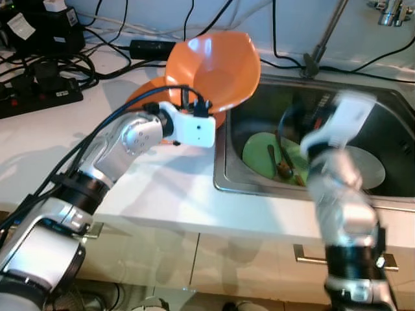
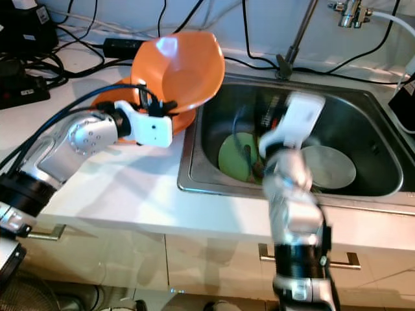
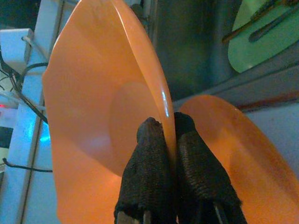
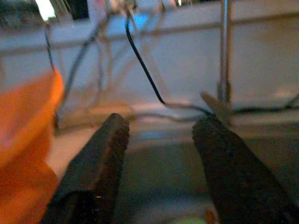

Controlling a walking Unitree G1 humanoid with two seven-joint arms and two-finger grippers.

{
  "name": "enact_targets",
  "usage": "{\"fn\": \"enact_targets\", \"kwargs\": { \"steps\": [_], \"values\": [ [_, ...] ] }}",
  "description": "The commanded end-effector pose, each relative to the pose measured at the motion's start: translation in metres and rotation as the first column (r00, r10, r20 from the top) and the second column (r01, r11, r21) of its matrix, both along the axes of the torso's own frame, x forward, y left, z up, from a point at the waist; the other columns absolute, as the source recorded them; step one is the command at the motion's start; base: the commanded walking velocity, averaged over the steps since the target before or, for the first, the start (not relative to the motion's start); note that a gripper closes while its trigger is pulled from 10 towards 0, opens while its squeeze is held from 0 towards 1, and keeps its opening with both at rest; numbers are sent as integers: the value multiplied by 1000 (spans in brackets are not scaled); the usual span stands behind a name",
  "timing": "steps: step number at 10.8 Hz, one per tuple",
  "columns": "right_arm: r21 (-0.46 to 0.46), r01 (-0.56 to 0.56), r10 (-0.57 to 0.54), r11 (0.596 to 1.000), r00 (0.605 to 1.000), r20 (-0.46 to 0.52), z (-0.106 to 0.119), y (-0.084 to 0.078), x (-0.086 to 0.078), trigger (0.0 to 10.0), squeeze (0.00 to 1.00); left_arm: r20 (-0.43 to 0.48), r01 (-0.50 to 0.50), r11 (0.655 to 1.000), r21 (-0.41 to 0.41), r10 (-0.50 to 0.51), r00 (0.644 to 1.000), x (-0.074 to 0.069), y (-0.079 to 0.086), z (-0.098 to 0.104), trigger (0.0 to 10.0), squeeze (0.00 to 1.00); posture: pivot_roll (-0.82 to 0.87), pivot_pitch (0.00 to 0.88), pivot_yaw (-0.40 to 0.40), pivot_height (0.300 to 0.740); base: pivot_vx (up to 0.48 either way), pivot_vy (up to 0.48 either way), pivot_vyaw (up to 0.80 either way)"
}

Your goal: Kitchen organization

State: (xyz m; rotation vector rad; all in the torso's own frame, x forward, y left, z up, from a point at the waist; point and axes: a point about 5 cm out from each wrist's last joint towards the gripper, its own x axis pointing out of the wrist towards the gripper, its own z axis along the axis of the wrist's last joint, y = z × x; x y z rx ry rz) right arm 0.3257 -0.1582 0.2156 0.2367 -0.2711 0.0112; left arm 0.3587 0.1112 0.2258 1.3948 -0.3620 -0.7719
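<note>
Left claw [image 3: 167,140] pinched tight on the rim of an orange bowl [image 1: 217,68], one finger inside the wall, one outside. Rim grip keeps the bowl tipped on edge, hollow facing up and toward me, probably so it can be carried clear and set down without spilling anything. Bowl hangs above the table [image 1: 168,188], just left of the sink's edge, over a second orange dish [image 3: 233,149] lying flat beside the sink. Bowl: glossy plastic, thin wall, rounded-square outline, looks clean and dry.

Right claw [image 4: 161,154] spread wide, holding nothing, raised over the sink, blurred. Likely heading for the next item. In the sink basin: a green plate [image 1: 259,152] with cutlery on it, and a pale plate [image 2: 331,165] right of that.
</note>
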Motion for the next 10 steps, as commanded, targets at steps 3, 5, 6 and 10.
{"fn": "enact_targets", "kwargs": {
  "steps": [3, 5, 6, 10],
  "values": [
    [171, -34, 29, 985, 999, 32, 20, -11, 0, 10000, 1000, 50, 9, 1000, 18, -10, 999, -2, -1, 11, 10000, 0, -27, 55, -83, 740, 0, 0, 0],
    [273, -82, 79, 959, 997, 22, 22, -12, 0, 10000, 1000, 52, 8, 1000, 26, -9, 999, -1, -1, 12, 10000, 0, -27, 54, -84, 740, 0, 0, 0],
    [321, -145, 147, 936, 989, 18, 22, -7, 0, 10000, 1000, 52, 15, 999, 34, -17, 999, -2, -2, 11, 10000, 0, -28, 50, -85, 740, 0, 0, 0],
    [306, -260, 299, 916, 950, -88, 9, 12, 0, 10000, 0, 38, 95, 994, 58, -98, 994, -10, -16, 7, 10000, 0, -24, 43, -91, 740, 0, 0, 0]
  ]
}}
